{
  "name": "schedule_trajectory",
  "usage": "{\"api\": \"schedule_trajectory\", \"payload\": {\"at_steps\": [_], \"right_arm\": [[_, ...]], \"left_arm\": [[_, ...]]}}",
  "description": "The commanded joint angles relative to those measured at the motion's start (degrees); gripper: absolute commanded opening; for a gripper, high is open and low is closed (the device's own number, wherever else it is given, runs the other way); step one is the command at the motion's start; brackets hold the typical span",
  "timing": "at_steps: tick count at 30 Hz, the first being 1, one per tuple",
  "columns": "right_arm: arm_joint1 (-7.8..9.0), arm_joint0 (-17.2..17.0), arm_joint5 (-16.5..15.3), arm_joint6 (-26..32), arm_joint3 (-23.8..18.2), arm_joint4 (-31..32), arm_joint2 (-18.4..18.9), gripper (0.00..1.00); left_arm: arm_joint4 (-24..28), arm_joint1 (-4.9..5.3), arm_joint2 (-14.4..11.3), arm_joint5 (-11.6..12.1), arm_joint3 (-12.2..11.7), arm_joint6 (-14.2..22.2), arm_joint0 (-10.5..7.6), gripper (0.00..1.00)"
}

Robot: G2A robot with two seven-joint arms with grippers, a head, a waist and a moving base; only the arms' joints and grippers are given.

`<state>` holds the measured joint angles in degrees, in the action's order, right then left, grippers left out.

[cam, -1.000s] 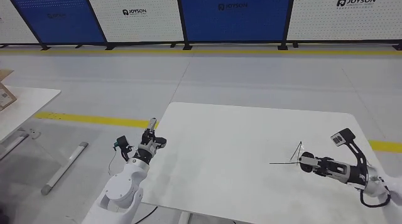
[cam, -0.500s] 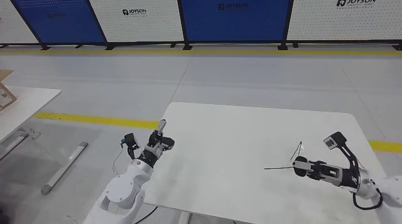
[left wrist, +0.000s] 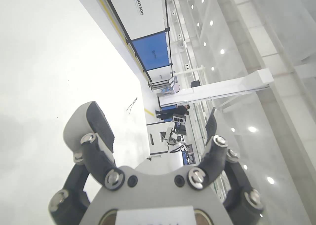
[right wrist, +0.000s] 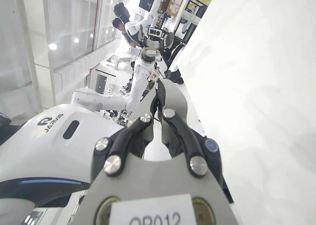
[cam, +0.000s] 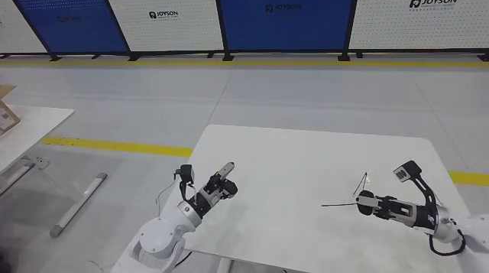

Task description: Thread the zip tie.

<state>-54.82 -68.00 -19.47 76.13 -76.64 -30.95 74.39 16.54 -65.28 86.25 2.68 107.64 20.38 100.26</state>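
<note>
The zip tie point(cam: 340, 203) is a thin black strap, straight, over the right part of the white table point(cam: 290, 158). It runs out level from the fingertips of my right gripper point(cam: 359, 203), which is shut on it; the thin black V behind the gripper is a separate thing. In the right wrist view that gripper point(right wrist: 158, 87) has its fingers pressed together near the table's front edge, and the strap is too thin to make out there. My left gripper point(cam: 224, 178) is open and empty over the left part of the table. In the left wrist view this gripper point(left wrist: 153, 112) faces the distant zip tie point(left wrist: 131, 106).
The white table has nothing else on it between the two arms. A second white table point(cam: 23, 131) with a cardboard box stands far left. Blue and white partition panels point(cam: 283, 9) line the back of the floor.
My left arm has swung rightward from beyond the table's left edge to over its left part. The right gripper and the strap shifted slightly left and forward, then held still.
</note>
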Motion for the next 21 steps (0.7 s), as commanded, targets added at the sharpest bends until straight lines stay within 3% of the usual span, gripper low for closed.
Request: {"api": "schedule_trajectory", "payload": {"at_steps": [1, 5, 8, 12, 15, 21], "right_arm": [[-0.07, -0.7, 0.0, -0.3, -1.0, -0.8, -0.2, 0.00], [-0.56, -2.7, 0.0, -3.4, -2.8, -1.7, -1.3, 0.00], [-1.25, -2.6, 0.0, -5.5, -2.9, -0.6, -3.2, 0.00], [-2.14, -3.0, 0.0, -6.6, -4.4, -1.5, -3.6, 0.00], [-2.72, -4.2, 0.0, -6.7, -5.3, -2.2, -2.6, 0.00], [-2.81, -4.4, 0.0, -6.4, -5.3, -2.2, -2.6, 0.00]], "left_arm": [[0.2, -0.02, 0.0, 0.0, 0.0, -0.1, -0.06, 1.00], [4.3, -0.03, 0.3, 1.2, -1.2, 2.6, -0.31, 1.00], [4.8, 0.03, -0.9, 0.3, -1.9, 5.7, -1.14, 1.00], [3.1, -0.05, -3.6, -0.1, -2.2, 6.7, -1.78, 1.00], [3.7, -0.18, -5.2, -1.7, -3.0, 6.7, -2.44, 1.00], [3.4, -0.20, -5.4, -1.9, -3.2, 6.3, -2.66, 1.00]]}}
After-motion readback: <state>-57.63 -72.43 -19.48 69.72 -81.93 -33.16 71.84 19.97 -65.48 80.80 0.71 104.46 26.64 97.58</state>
